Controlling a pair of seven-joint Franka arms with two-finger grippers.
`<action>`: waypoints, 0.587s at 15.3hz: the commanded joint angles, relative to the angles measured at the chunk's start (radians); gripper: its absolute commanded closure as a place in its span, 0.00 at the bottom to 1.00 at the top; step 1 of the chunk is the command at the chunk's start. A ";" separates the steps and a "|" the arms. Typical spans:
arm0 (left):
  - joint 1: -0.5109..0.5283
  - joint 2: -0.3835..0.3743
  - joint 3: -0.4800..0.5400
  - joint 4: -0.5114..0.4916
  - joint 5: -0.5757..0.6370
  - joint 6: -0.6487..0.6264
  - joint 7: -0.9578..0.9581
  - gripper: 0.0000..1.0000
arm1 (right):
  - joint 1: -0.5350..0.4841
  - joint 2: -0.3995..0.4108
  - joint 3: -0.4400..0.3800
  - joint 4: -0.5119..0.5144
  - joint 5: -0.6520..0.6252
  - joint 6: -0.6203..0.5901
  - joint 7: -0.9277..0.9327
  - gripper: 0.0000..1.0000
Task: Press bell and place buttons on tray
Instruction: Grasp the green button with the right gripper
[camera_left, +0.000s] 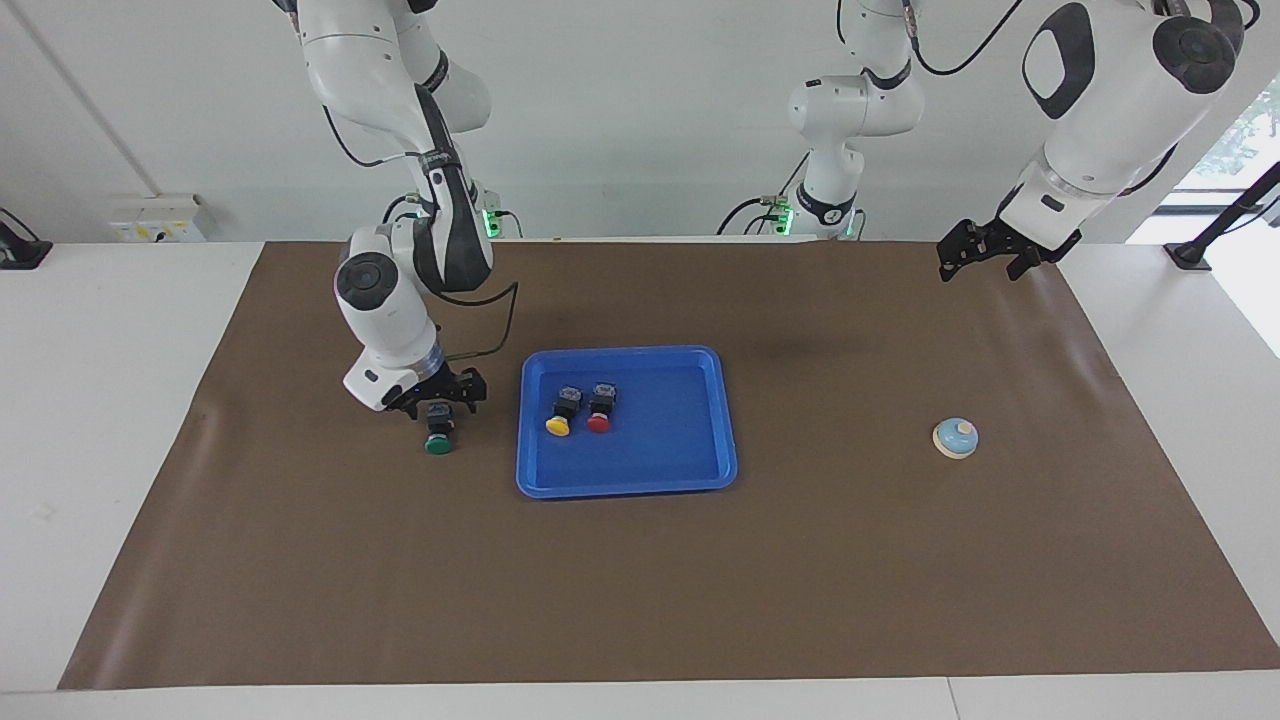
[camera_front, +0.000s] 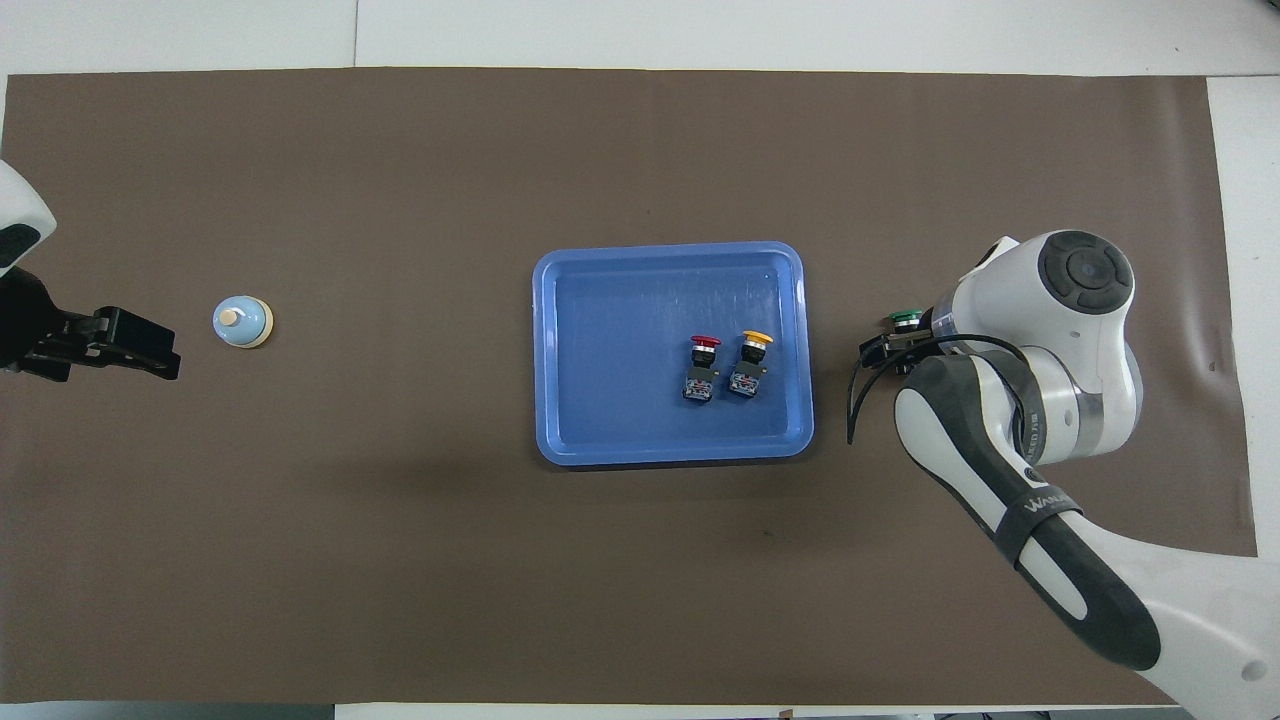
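Green button (camera_left: 437, 436) cap away from robots

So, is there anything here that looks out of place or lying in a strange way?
Only the green button: it lies on the brown mat beside the tray, toward the right arm's end, under the open right claw. The yellow button and red button lie tipped inside the tray. Nothing looks damaged.

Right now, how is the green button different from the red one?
The green button lies on the brown mat beside the tray, while the red button lies in the tray next to the yellow button. The open right pincer sits right over the green one; no pincer is near the red one. Both lie on their sides, with black bodies and round caps.
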 joint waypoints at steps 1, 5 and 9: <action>0.012 -0.005 -0.005 0.009 -0.010 -0.012 -0.009 0.00 | -0.023 -0.012 0.014 -0.025 -0.012 0.025 -0.019 0.24; 0.012 -0.005 -0.008 0.009 -0.010 -0.012 -0.009 0.00 | -0.029 -0.010 0.016 -0.023 -0.010 0.034 -0.010 0.83; 0.013 -0.005 -0.005 0.009 -0.010 -0.012 -0.009 0.00 | 0.002 -0.006 0.025 0.119 0.028 -0.143 0.077 1.00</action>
